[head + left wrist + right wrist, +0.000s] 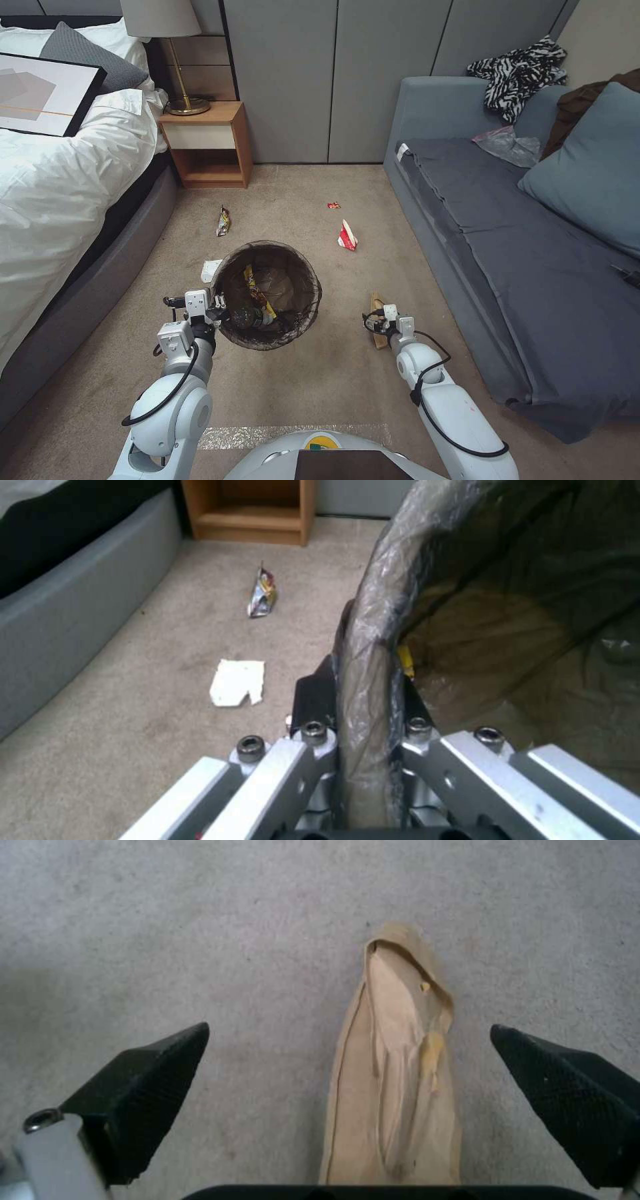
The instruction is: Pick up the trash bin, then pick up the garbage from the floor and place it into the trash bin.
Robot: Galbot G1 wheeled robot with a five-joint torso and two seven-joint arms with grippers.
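My left gripper [219, 313] is shut on the near-left rim of the trash bin [293, 260], a round bin with a dark bag liner; the left wrist view shows both fingers clamped over the liner-covered rim [363, 680]. A yellow wrapper [259, 293] and a bottle lie inside the bin. My right gripper [373, 321] hangs open just above the carpet, its black fingertips [143, 1080] either side of a flattened tan paper bag [400, 1075]. More garbage lies on the carpet: a snack wrapper [223, 221], a white tissue [209, 270], a red-and-white cup [347, 236] and a tiny red wrapper [333, 205].
A bed [60, 200] runs along the left. A wooden nightstand [208, 143] with a lamp stands at the back. A grey sofa [507, 233] lines the right. Open carpet lies between them.
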